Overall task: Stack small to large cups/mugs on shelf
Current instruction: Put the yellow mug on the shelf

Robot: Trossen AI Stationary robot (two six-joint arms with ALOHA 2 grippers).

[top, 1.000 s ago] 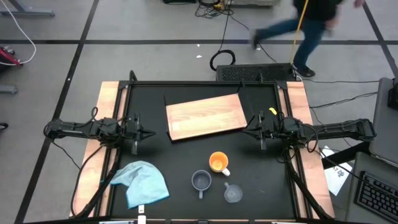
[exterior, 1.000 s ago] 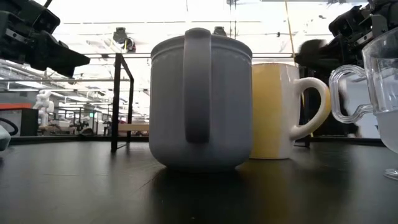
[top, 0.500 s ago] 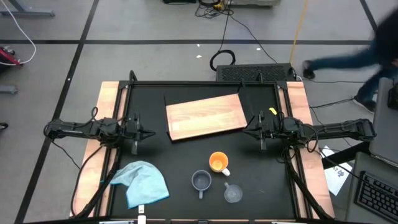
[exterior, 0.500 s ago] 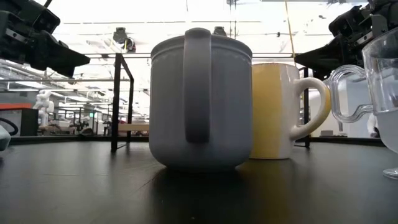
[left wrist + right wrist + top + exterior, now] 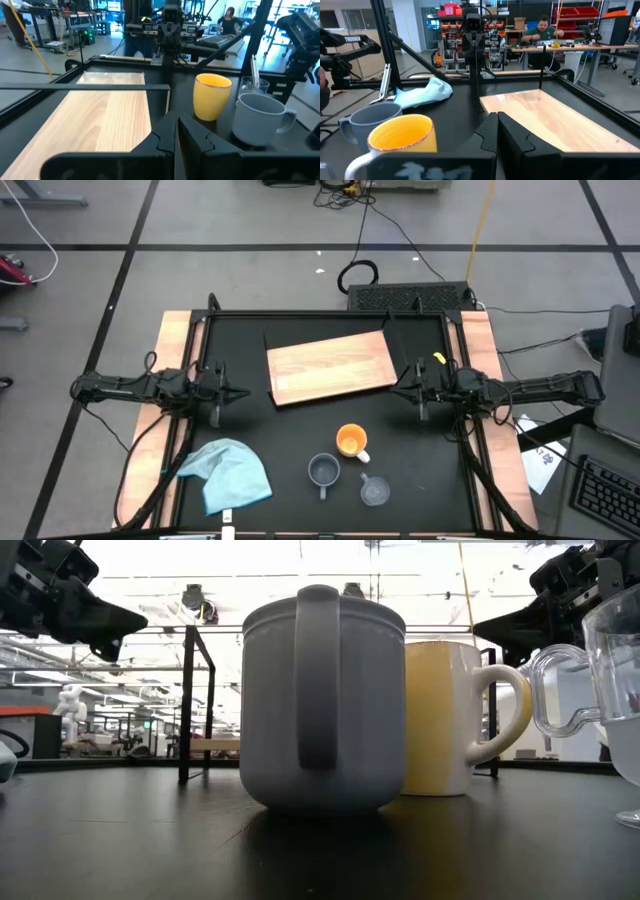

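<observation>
The light-brown wooden shelf board (image 5: 330, 368) sits in a black frame a little above the black tabletop, toward the far side. Three cups stand on their bases near the front: the orange cup with a white handle (image 5: 350, 441), the grey-blue cup (image 5: 322, 471) and the clear cup (image 5: 373, 491). They also show in the low view: grey-blue (image 5: 322, 700), orange (image 5: 450, 720), clear (image 5: 610, 680). My left gripper (image 5: 245, 393) hovers shut and empty left of the board. My right gripper (image 5: 397, 388) hovers shut and empty right of the board. Both sets of fingers show closed in the wrist views (image 5: 176, 131) (image 5: 497, 125).
A light blue cloth (image 5: 228, 472) lies crumpled at the near left of the table. Wooden side rails (image 5: 172, 360) and a black frame border the tabletop. Bare black tabletop lies between the board and the cups.
My left gripper has risen a little, still shut. A person walking beyond the table's far edge has gone out of the high view to the right. The cups and the board have stayed where they were.
</observation>
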